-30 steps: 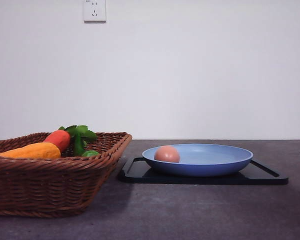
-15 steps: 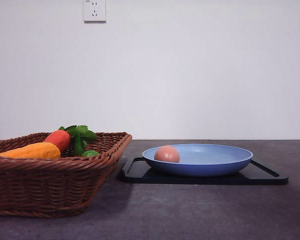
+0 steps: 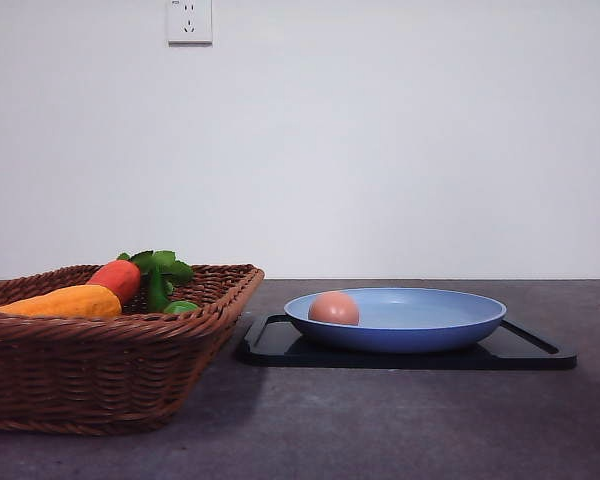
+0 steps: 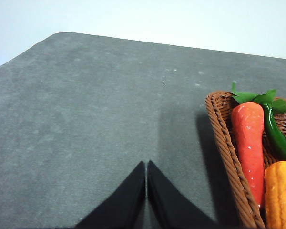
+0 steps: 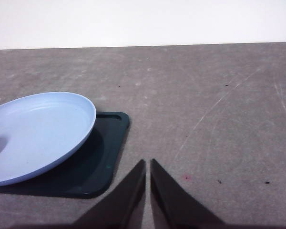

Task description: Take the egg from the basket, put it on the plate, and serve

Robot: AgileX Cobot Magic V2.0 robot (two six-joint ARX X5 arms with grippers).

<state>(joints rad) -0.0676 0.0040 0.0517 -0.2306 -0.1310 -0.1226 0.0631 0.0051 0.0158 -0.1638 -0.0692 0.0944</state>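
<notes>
Changes over the last second, front view: none found.
- Egg (image 3: pixel 333 308): no shift; same spot inside the left part of the plate (image 3: pixel 450 318).
- Plate: no shift on the black tray (image 3: pixel 535 352).
- Basket (image 3: pixel 100 370): no shift; orange vegetable (image 3: pixel 65 301) and red carrot-like vegetable (image 3: pixel 118 278) placed as before, green leaves (image 3: pixel 160 268) likewise.
- Wrist views: no earlier pictures for comparison, so no change recordable there.
</notes>
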